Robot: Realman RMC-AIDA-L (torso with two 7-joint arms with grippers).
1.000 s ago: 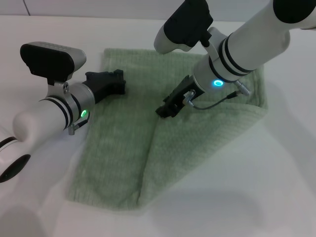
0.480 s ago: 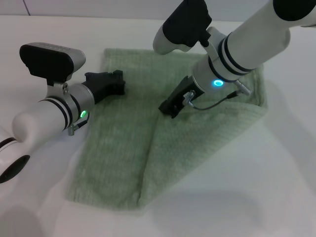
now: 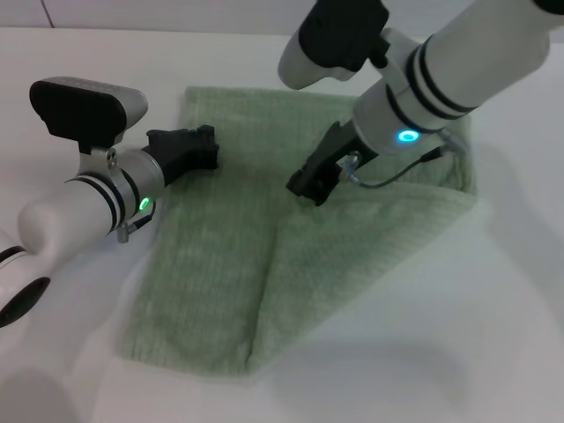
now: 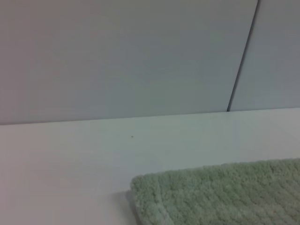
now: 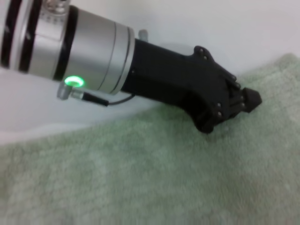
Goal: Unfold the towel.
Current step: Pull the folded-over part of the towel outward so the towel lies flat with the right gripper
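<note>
Head view shows the towel (image 3: 264, 256) lying on the white table (image 3: 493, 335), still partly doubled: its right portion is folded over in a flap whose free diagonal edge runs from near the middle of the cloth down to the near edge, so the flap has to be swung away to the robot's right to open it out. The right gripper (image 3: 313, 183) hangs right at the upper end of that diagonal edge, touching or just above the cloth (I cannot tell which), and whether its fingers are parted or closed on a fold is not visible. The left gripper (image 3: 204, 148) sits over the far left part of the towel, on the single layer, and its tips look drawn together on nothing; the right wrist view shows the same, with the left gripper (image 5: 234, 105) resting low on the terry. Of the two, the right arm is plainly nearer the flap's edge, so the pull likely falls to it, while the left could pin the base layer.
</note>
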